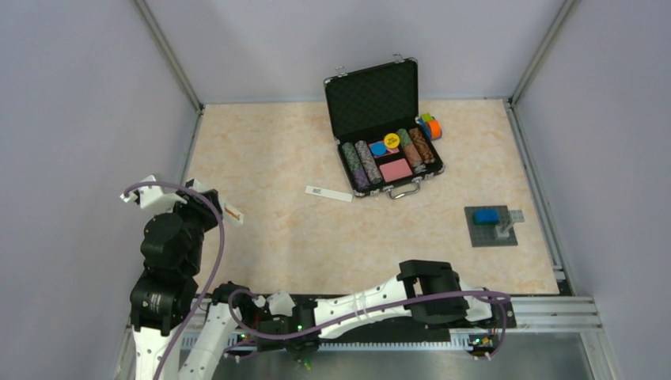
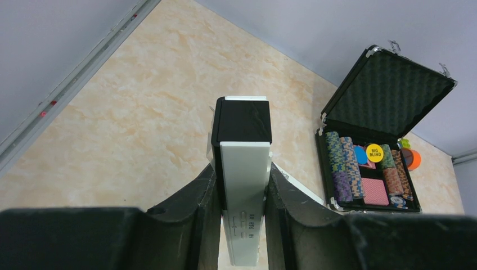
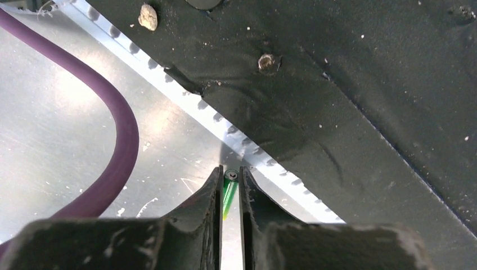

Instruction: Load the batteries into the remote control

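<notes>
The green battery (image 3: 228,194) (only a sliver shows) is mostly hidden between the fingers (image 3: 205,205).

Robot arms: two, the left arm (image 1: 162,261) and the right arm (image 1: 372,305). Grippers: two, the left gripper (image 2: 242,169) and the right gripper (image 3: 230,173).

Task items: one remote control (image 2: 243,180) and one green battery (image 3: 228,197). A second battery cannot be confirmed.

Table items:
- One loose white strip (image 1: 328,193).
- One open black case (image 1: 372,99).
- Four rows of poker chips (image 2: 351,169) inside the case.
- One yellow disc (image 2: 374,152), one blue disc (image 2: 360,155) and two pink packs (image 2: 375,191), also inside the case.
- One grey baseplate (image 1: 479,236).
- One blue brick (image 1: 486,214).
</notes>
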### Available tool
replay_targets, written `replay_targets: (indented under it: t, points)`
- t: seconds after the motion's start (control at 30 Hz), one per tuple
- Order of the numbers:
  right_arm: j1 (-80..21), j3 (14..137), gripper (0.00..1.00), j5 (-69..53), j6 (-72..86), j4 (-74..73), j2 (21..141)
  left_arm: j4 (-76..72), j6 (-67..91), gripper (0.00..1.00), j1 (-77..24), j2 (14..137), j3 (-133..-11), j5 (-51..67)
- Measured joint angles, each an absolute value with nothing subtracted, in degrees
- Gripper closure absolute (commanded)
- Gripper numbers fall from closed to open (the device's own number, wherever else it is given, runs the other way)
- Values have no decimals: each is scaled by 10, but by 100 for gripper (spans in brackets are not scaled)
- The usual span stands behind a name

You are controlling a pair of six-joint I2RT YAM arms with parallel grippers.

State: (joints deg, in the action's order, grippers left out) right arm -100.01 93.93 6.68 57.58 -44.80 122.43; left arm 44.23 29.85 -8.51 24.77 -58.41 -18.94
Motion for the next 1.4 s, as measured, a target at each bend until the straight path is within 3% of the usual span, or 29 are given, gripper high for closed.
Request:
replay_targets:
  t: [0.1, 0.43, 0.63, 1.03, 1.2, 1.4]
  points:
    - [-1002, 939, 100, 71, 582, -449, 1224, 442, 298, 100, -85, 248, -584, -189]
    - [-1006, 929, 100, 120, 606, -458, 1215, 442, 300, 100, -85, 248, -584, -181]
    - [-986, 858, 100, 179, 613, -487, 1159, 440, 302, 100, -85, 248, -577, -157]
    - [-747, 722, 100, 262, 494, -473, 969, 398, 327, 100, -85, 248, -479, -43]
    - [-673, 667, 99, 253, 413, -422, 960, 389, 331, 100, -85, 248, -451, -27]
    - [-635, 644, 90, 225, 352, -373, 980, 370, 340, 100, -85, 245, -424, -18]
